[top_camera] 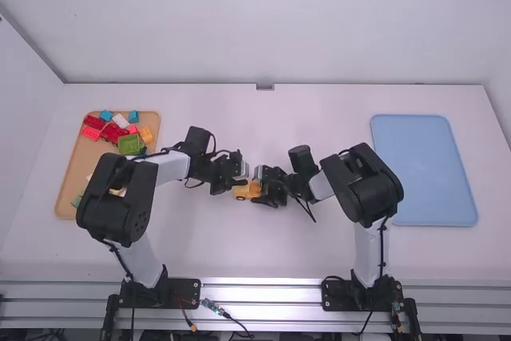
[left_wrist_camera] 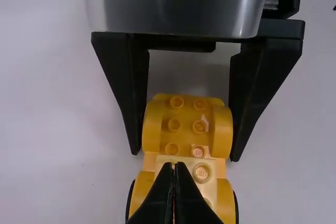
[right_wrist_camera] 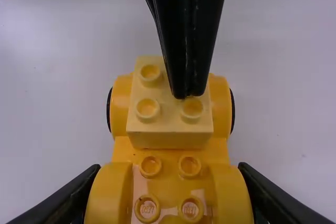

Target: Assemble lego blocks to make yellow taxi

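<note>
A white table (top_camera: 319,249) spans the space below a plain white wall (top_camera: 263,21). At its middle, between the arms, lies the yellow Lego car (top_camera: 246,191), its rounded end gripped at both sides by the right gripper (top_camera: 260,188). The left gripper (top_camera: 242,182), its fingers pressed together, meets the pale yellow brick (right_wrist_camera: 169,128) set on the car. Well to the right is a blue tray (top_camera: 423,169); on the left, a tan tray (top_camera: 78,172) bears a green brick (top_camera: 130,144), with red bricks (top_camera: 114,132) and blue bricks (top_camera: 133,116) farther back.
</note>
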Available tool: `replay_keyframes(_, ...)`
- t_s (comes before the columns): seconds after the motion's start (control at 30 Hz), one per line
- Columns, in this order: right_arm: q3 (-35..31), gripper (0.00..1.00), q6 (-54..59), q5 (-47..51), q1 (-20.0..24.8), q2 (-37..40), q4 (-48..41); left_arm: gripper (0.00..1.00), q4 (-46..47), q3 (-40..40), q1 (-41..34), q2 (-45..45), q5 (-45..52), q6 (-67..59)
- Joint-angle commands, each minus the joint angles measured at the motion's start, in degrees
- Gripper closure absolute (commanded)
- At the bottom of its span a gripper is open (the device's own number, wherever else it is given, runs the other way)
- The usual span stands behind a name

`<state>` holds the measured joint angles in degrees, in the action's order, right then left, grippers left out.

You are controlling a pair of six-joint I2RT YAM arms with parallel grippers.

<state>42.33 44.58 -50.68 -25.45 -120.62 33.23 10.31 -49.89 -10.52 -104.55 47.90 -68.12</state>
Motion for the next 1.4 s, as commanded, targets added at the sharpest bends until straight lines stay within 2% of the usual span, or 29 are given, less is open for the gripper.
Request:
replay_keyframes(0.0, 0.2, 0.36, -0.3, 1.2, 0.5, -0.7, -0.5, 0.98, 1.6, 0.5, -0.5, -1.0, -5.4, 0.3)
replay_keyframes(0.4, 0.8, 0.36, -0.8, 1.2, 0.8, -0.7, -0.8, 0.98, 5.2, 0.4, -0.4, -1.0, -15.0, 0.1)
replay_keyframes(0.63, 1.5, 0.36, -1.2, 1.0, 0.8, -0.7, -1.2, 0.98, 9.7, 0.5, -0.4, -1.0, -11.5, -7.5)
replay_keyframes(1.1, 1.5, 0.36, -1.2, 1.2, 0.8, -0.7, -1.2, 0.98, 8.7, 0.5, -0.7, -1.0, -12.6, -5.2)
replay_keyframes(1.37, 1.1, 0.23, -1.0, 1.6, 0.8, -0.7, -1.2, 0.98, 8.9, 0.5, -2.3, -1.0, -12.9, -5.4)
